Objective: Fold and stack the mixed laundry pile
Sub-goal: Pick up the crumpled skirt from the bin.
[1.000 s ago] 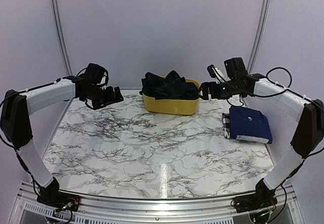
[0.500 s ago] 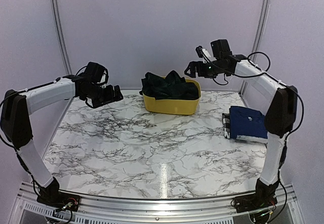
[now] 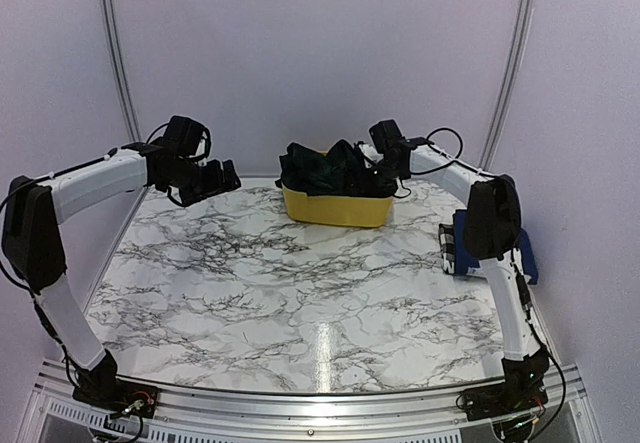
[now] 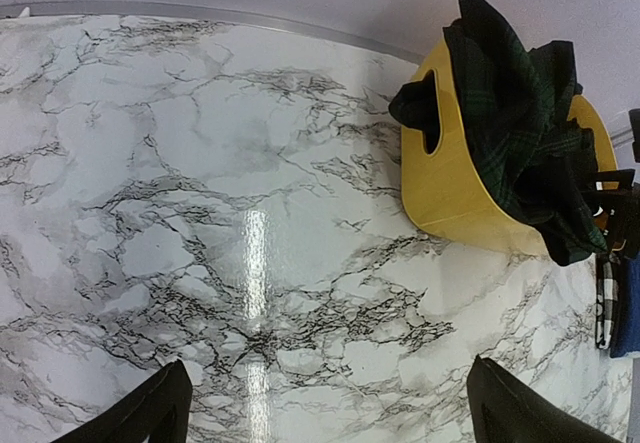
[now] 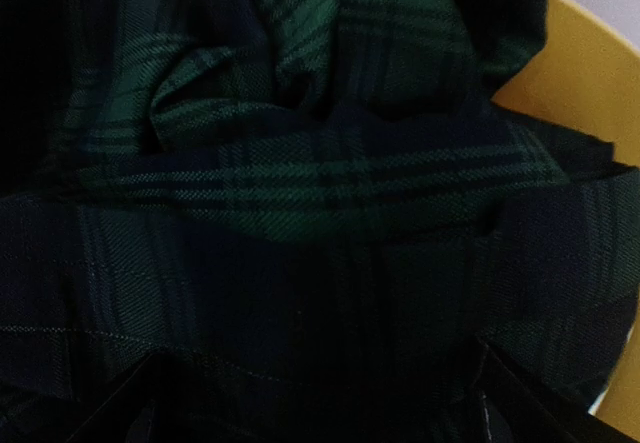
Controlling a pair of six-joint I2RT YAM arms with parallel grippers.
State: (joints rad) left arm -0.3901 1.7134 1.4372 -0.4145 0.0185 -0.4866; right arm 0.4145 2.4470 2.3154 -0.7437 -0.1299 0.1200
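Observation:
The dark green-navy tartan garment lies bunched in the yellow tub. My right gripper is down on it at the tub's right side. In the right wrist view the tartan cloth fills the frame, and the gripper is open with its jaws wide against the cloth. The folded navy garment lies at the right edge, partly behind the right arm, with a checked edge beside it. My left gripper is open and empty above the back left table. No red checked cloth shows.
The left wrist view shows the tub with tartan spilling over its rim, and the navy stack beyond it. The right arm's elbow is in front of the navy stack. The tub's yellow rim is close at the right gripper's upper right.
My right arm has swung left from near the navy stack to over the tub and come down onto the tartan garment. The left arm has barely moved.

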